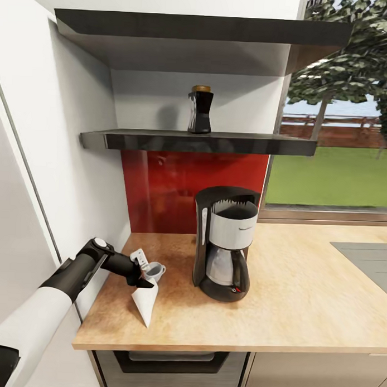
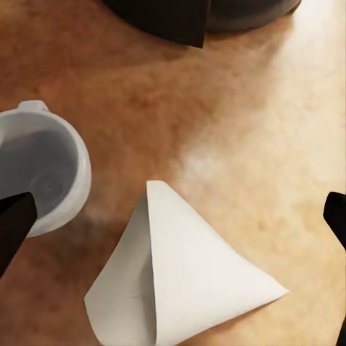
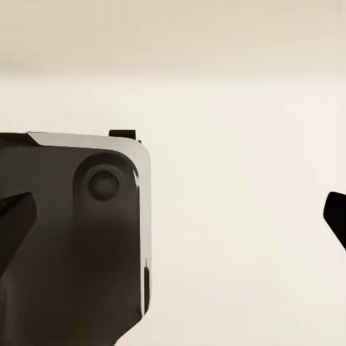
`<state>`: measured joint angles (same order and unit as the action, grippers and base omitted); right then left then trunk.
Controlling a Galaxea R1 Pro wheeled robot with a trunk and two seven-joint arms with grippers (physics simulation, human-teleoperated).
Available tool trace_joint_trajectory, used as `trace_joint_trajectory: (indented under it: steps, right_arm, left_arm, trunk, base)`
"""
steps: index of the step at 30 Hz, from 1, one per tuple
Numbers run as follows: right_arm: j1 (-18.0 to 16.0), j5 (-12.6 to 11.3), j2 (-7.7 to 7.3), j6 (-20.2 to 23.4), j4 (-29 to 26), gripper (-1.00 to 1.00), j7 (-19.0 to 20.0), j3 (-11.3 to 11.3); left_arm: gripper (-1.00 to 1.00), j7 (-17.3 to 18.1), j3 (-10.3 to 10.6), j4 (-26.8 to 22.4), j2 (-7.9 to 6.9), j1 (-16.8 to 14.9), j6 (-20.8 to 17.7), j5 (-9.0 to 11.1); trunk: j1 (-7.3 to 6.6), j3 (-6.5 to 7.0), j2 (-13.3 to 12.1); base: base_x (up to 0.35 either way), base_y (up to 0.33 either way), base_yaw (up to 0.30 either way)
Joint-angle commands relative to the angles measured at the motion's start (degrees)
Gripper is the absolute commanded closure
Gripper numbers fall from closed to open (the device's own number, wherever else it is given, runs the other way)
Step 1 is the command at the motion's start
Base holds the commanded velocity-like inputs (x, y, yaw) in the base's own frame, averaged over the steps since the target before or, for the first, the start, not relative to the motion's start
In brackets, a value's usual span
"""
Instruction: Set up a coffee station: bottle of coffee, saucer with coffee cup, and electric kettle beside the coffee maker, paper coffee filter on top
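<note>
White paper coffee filter [image 1: 145,303], cone-shaped, is lying on the wooden tabletop [image 1: 301,297] well to the left of the coffee maker [image 1: 225,243], near the tabletop's front left corner. Left claw [image 1: 142,268] is hovering just above the filter with its fingers spread wide; in the left wrist view the two dark fingertips [image 2: 13,227] are framing the filter [image 2: 180,277] without touching it, and a grey coffee cup [image 2: 40,169] is standing just beside the filter on the side toward the back wall. The bottle of coffee [image 1: 200,109] is standing upright on the kitchen shelf [image 1: 198,142], directly above the coffee maker. Right claw [image 3: 176,216] is likewise open and holding nothing, its tips wide apart against a pale plain surface. As for progress, the coffee maker is sitting on the tabletop as required, but its top is bare, the bottle is waiting on the shelf, and the cup is resting on no saucer; saucer and kettle remain to be placed. Grasping the filter appears to be the step in hand.
</note>
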<state>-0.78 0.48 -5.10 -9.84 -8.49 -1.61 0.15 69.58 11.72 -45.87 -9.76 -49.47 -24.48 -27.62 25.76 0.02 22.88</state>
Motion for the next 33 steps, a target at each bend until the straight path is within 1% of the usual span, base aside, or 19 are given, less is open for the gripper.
trace_joint_trajectory:
  steps: [1,6,10,12,15,18,33]
  right_arm:
    - [-0.02,0.05,0.0,-0.18,0.05,-1.0,-0.14,0.03]
    - [-0.02,0.05,0.0,-0.18,0.05,-1.0,-0.14,0.03]
    - [-0.02,0.05,0.0,-0.17,0.05,-1.0,-0.14,0.03]
    - [-0.02,0.05,0.0,-0.17,0.05,-1.0,-0.14,0.03]
    - [-0.02,0.05,0.0,-0.16,0.05,-1.0,-0.14,0.03]
    - [-0.02,0.05,0.0,-0.17,0.05,-1.0,-0.14,0.03]
    - [-0.02,0.05,0.0,-0.18,0.05,-1.0,-0.14,0.03]
  left_arm:
    - [-1.0,0.23,0.1,0.0,-0.02,-0.02,-0.58,-0.08]
    - [-1.0,0.35,0.06,0.27,0.07,-0.02,-0.57,0.06]
    - [-1.0,0.59,0.13,1.86,0.15,-0.02,-0.5,0.11]
    - [-1.0,1.21,0.14,2.32,0.17,-0.02,-0.49,0.11]
    - [-1.0,3.25,0.14,2.57,0.16,0.0,-0.42,0.09]
    - [-1.0,3.86,0.14,2.61,0.17,0.41,-0.4,0.05]
    - [-1.0,4.16,0.12,2.63,0.14,1.62,-0.3,0.19]
  trunk:
    - [0.02,-0.03,0.04]
    - [0.02,-0.03,0.04]
    - [0.02,-0.03,0.04]
    - [0.02,-0.03,0.04]
    - [0.02,-0.03,0.04]
    - [0.02,-0.03,0.04]
    - [0.02,-0.03,0.04]
  base:
    - [0.0,0.0,0.0]
    - [0.0,0.0,0.0]
    - [0.0,0.0,0.0]
    - [0.0,0.0,0.0]
    - [0.0,0.0,0.0]
    - [0.0,0.0,0.0]
    - [0.0,0.0,0.0]
